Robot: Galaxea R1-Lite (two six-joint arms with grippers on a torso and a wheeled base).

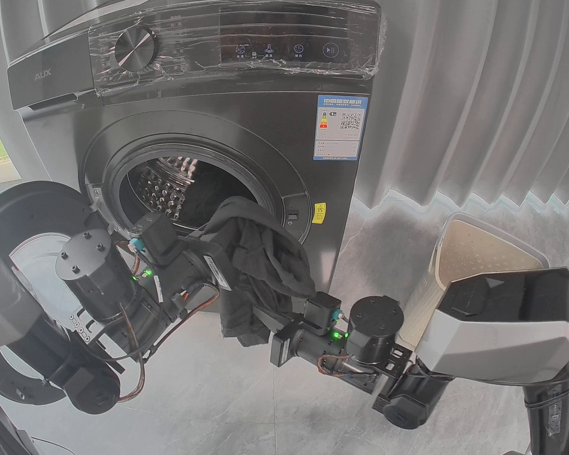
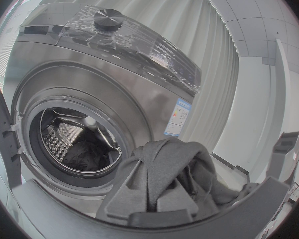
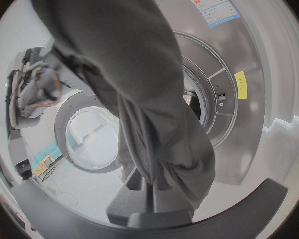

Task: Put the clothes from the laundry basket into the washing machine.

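— Garment (image 1: 262,254)?
— Centre of head view, draped just before washer (image 1: 234,105) mouth. Basket (image 1: 471,254) at right edge.
— Claws?
— Left claw (image 2: 152,196) clenched on garment. Right claw (image 3: 152,196) clenched on it too, lower in frame.

The pale grey, marbled floor (image 1: 234,406) spreads beneath the left gripper (image 2: 152,186) and the right gripper (image 3: 152,193), both pinched on one dark garment (image 1: 259,254). The washing machine (image 1: 234,121) stands on this floor just beyond the left gripper, its round door (image 1: 25,241) swung open to that gripper's left. The cream laundry basket (image 1: 474,254) stands on the floor to the right of the right gripper, apart from the machine. Beyond the basket, the hem of the white curtain (image 1: 487,96) meets the floor.
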